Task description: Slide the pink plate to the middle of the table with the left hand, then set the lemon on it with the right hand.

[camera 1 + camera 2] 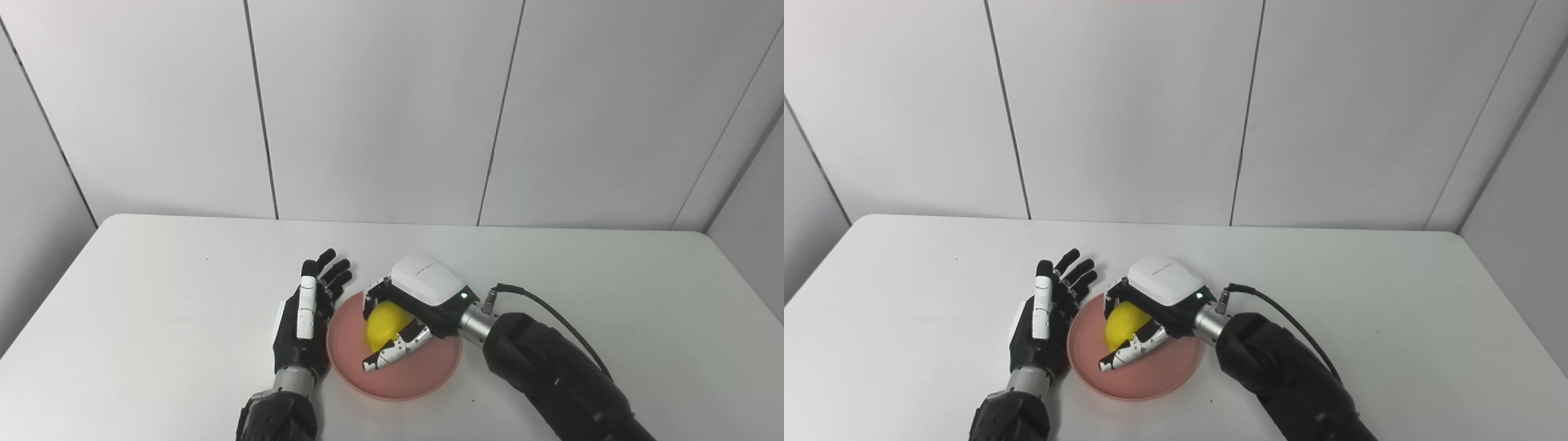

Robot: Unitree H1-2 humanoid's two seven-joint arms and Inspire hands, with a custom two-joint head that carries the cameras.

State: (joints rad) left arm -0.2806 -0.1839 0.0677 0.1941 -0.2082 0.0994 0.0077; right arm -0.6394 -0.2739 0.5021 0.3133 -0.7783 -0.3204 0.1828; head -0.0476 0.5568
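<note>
At the left, the left hand [306, 318] lay beside the pink plate [422, 373], its fingers stretched out and spread apart, pointing away from the robot toward the back wall [380, 110], and it held nothing. Its inner edge sat just against the plate's left rim, though whether it truly touched could not be told. The plate rested flat on the white table [153, 294], near the table's middle and toward the front edge. Over the plate, the right hand [407, 312] reached in from the right, its fingers and thumb curled around the lemon [386, 323], grasping it. The yellow fruit showed between the thumb below and the fingers above, sitting over the left part of the plate's hollow; whether it already rested on the plate's surface could not be made out. A black cable [551, 312] ran from the right wrist back along the dark forearm.
</note>
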